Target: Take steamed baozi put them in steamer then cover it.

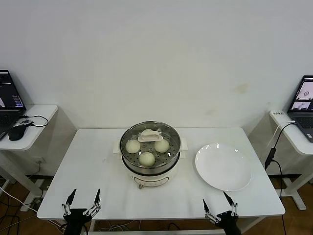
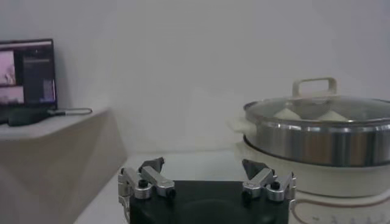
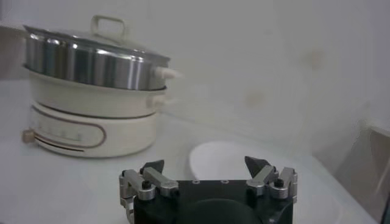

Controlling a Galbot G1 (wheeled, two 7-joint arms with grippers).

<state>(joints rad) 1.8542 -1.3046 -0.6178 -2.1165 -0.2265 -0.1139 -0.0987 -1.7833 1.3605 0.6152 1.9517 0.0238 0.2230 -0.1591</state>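
Note:
The steamer (image 1: 128, 159) stands at the table's middle: a steel basket on a cream-white pot base. The glass cover (image 1: 168, 132) with its cream bar handle (image 1: 149, 137) sits on it. Through the glass I see three baozi (image 1: 133, 146), (image 1: 162, 145), (image 1: 147, 158); a fourth shows partly behind the handle (image 1: 148, 131). The steamer also shows in the left wrist view (image 2: 317, 137) and the right wrist view (image 3: 91, 67). My left gripper (image 1: 84, 197) (image 2: 204, 165) is open and empty at the table's front left. My right gripper (image 1: 216, 199) (image 3: 205, 165) is open and empty at the front right.
An empty white plate (image 1: 223, 166) lies to the right of the steamer, also in the right wrist view (image 3: 244, 161). Side desks with laptops stand at far left (image 1: 24, 122) and far right (image 1: 298, 127), off the table. A mouse (image 1: 17, 131) lies on the left desk.

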